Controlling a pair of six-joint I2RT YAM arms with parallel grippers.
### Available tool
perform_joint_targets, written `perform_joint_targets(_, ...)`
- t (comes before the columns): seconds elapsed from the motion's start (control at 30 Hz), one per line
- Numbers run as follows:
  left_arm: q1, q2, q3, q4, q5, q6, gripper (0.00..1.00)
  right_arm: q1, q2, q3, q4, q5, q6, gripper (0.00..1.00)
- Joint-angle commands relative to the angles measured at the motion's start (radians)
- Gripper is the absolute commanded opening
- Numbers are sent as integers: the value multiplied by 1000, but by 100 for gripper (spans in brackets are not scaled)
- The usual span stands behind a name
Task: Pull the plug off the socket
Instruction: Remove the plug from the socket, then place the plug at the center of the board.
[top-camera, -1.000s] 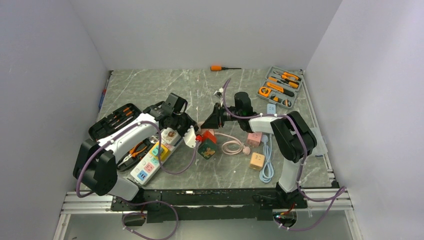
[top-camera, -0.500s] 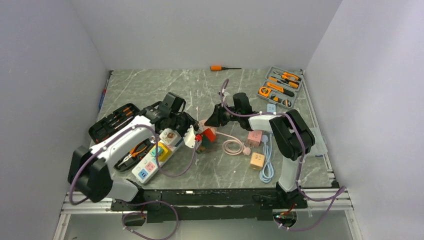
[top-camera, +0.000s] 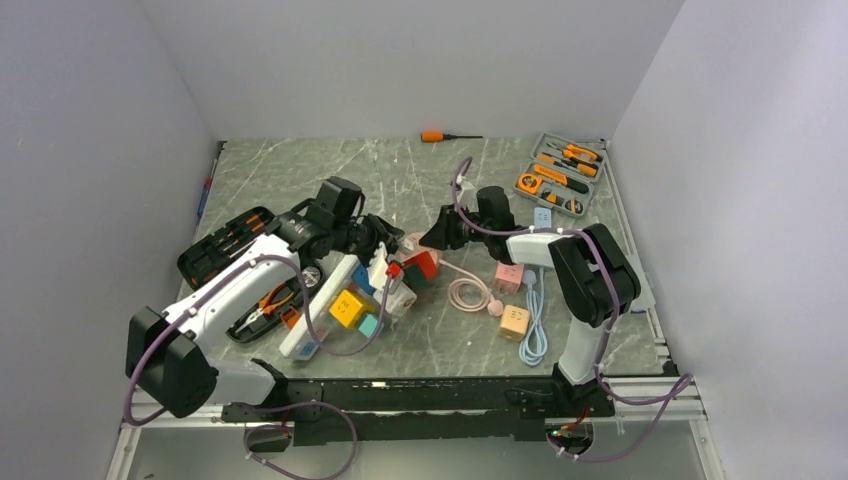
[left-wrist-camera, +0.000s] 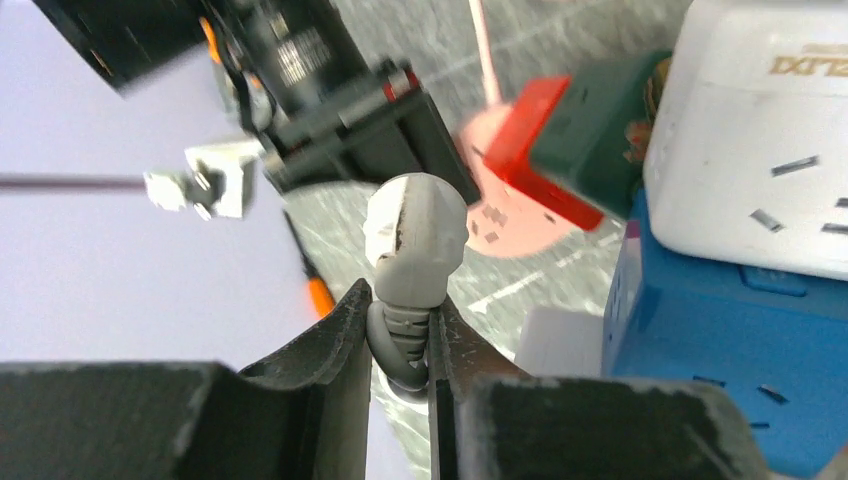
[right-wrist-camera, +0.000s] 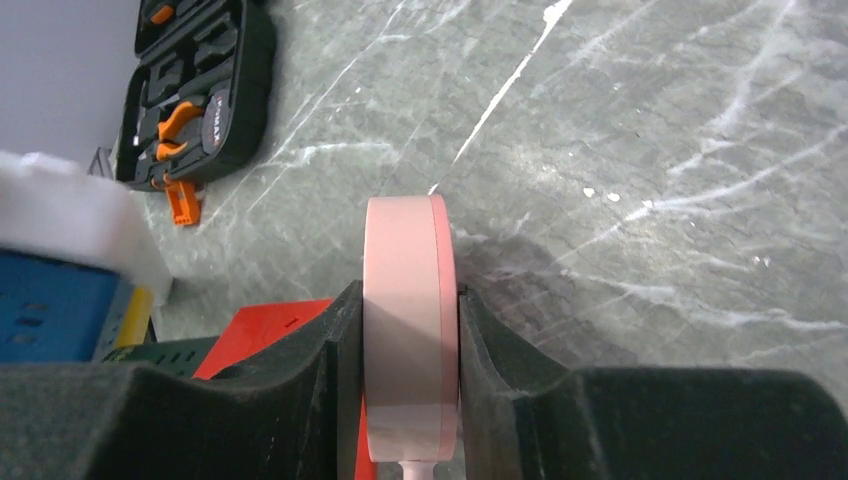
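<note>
My left gripper (left-wrist-camera: 400, 335) is shut on the ribbed neck of a grey-white plug (left-wrist-camera: 415, 230); its head sticks out past the fingers. In the top view the left gripper (top-camera: 390, 243) faces my right gripper (top-camera: 430, 240) at mid-table. My right gripper (right-wrist-camera: 408, 330) is shut edge-on around a round pink socket (right-wrist-camera: 408, 290) with a pink cord (top-camera: 462, 292). The pink socket (left-wrist-camera: 505, 215) shows blurred just right of the plug's head, with bare slots on its face. I cannot tell whether they touch.
A red-and-green cube socket (top-camera: 422, 265) lies under the grippers. A white power strip (top-camera: 318, 318) with yellow and blue cubes lies slanted at front left. Black tool case (top-camera: 225, 240) at left, grey tool case (top-camera: 560, 175) at back right, orange screwdriver (top-camera: 440, 136), pink and peach cubes (top-camera: 512, 300), blue cable (top-camera: 533, 320).
The left arm has risen with the plug. The power strip and its cubes have slid and turned toward the front right. The right gripper has shifted slightly right.
</note>
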Motion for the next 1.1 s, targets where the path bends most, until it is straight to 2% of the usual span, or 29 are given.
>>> perform_joint_targets(0.0, 98, 55, 65, 60, -10, -17, 0, -20, -30, -58, 80, -49, 26, 0)
perform_joint_targets(0.13, 170, 104, 29, 88, -25, 2, 0, -39, -58, -106, 116, -51, 48, 0)
perform_joint_targets(0.23, 207, 146, 7, 151, -37, -20, 0, -60, -87, -116, 68, -12, 31, 0)
perform_joint_targets(0.43, 248, 264, 83, 143, -90, -81, 0, -110, -148, -153, 62, 15, 49, 0)
perform_joint_targets(0.57, 250, 353, 158, 137, -154, -189, 0, -112, -175, -159, 84, -4, 68, 0)
perform_joint_targets(0.67, 254, 412, 236, 95, -180, -293, 19, -112, -200, -161, 75, -5, 67, 0)
perform_joint_targets(0.77, 256, 430, 263, 85, -189, -365, 56, -112, -223, -162, 71, -6, 68, 0)
perform_joint_targets(0.83, 255, 414, 256, 109, -186, -409, 87, -112, -233, -164, 73, -11, 76, 0)
perform_joint_targets(0.87, 254, 407, 259, 120, -186, -439, 98, -111, -237, -165, 76, -13, 80, 0)
perform_joint_targets(1.07, 251, 372, 439, -31, -167, -632, 99, -112, -267, -162, 70, -12, 94, 0)
